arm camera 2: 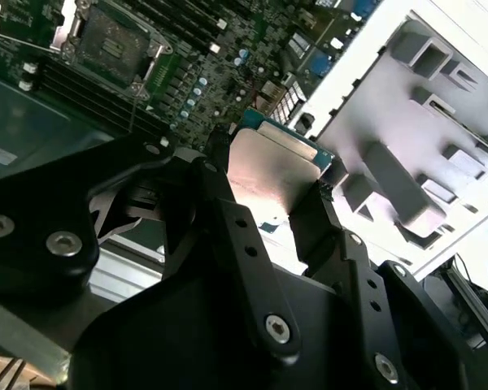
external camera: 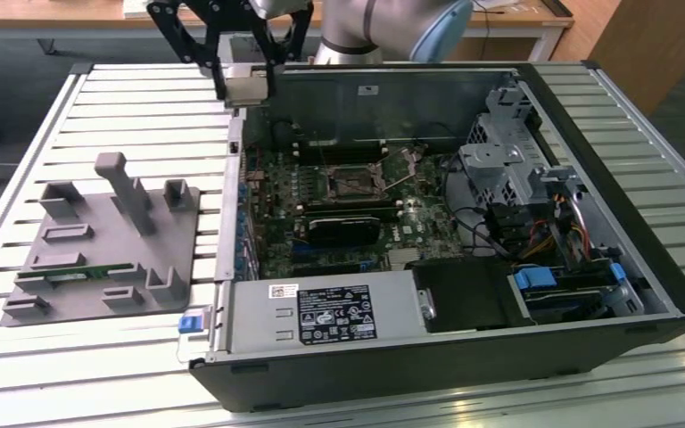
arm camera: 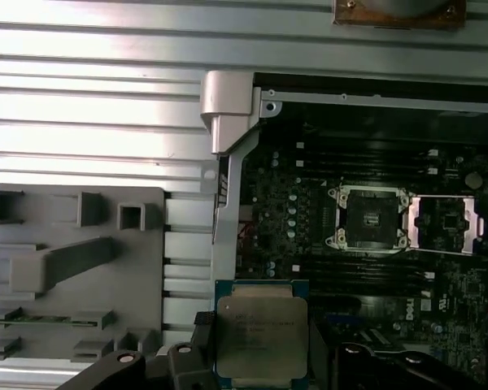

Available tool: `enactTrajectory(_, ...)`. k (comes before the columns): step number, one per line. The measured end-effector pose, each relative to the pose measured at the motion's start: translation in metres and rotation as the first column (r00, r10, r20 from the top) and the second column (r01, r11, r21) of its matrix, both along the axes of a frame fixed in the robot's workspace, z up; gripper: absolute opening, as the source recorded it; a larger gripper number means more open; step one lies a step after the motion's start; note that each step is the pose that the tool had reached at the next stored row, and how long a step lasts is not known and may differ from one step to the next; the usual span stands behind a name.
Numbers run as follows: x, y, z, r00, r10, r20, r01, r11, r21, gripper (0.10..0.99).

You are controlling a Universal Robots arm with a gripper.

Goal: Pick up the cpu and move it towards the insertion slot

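Hanging above the open black computer case's [external camera: 628, 143] rim at ten o'clock in the exterior view, the black end effector [external camera: 245, 85] is clamped on the small silvery square cpu [arm camera: 262, 345], clear of the case wall; the metal-framed dark insertion slot [arm camera: 371, 218] lies well apart, uncovered, inside the open case.

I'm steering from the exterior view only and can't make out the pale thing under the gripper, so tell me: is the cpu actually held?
Observer: Yes. In the second wrist view the gripper is shut on the cpu, with black fingers on two opposite edges.
Operator: Is the insertion slot uncovered?
Observer: In the first wrist view the insertion slot is bare and dark, and its metal cover lies flipped open beside it.
Operator: Is the cpu over it?
Observer: No. In that view the cpu hangs apart from the slot, by the case wall.
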State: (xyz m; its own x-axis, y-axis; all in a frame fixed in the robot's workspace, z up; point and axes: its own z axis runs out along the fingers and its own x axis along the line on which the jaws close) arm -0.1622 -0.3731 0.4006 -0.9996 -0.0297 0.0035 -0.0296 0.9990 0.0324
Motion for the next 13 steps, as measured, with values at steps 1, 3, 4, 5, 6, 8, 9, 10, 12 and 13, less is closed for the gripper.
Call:
enactTrajectory(1,0.0028,0.001,-0.0001,1.0,0.0,0.0,0.0,1.0,0.0,0.541)
enactTrajectory(3,0.0082,0.003,-0.0001,1.0,0.0,-0.0001,0.0,1.0,0.0,0.541)
enactTrajectory(4,0.0107,0.0041,-0.0001,1.0,0.0,0.0,0.0,1.0,0.0,0.541)
enactTrajectory(5,0.0134,0.0052,-0.0002,1.0,0.0,0.0,0.0,1.0,0.0,0.541)
enactTrajectory(6,0.0161,0.0064,-0.0002,1.0,0.0,0.0,0.0,1.0,0.0,0.541)
enactTrajectory(8,0.0213,0.0091,-0.0002,1.0,0.0,-0.0001,0.0,1.0,0.0,0.541)
enactTrajectory(9,0.0237,0.0107,-0.0003,1.0,0.0,0.0,0.0,1.0,0.0,0.541)
enactTrajectory(10,0.0258,0.0126,-0.0004,1.0,0.0,0.0001,0.0,1.0,0.0,0.541)
enactTrajectory(12,0.0303,0.0164,-0.0004,1.0,0.0,0.0001,0.0,1.0,0.0,0.541)
enactTrajectory(13,0.0326,0.0181,-0.0004,1.0,0.0,0.0,0.0,1.0,0.0,0.541)
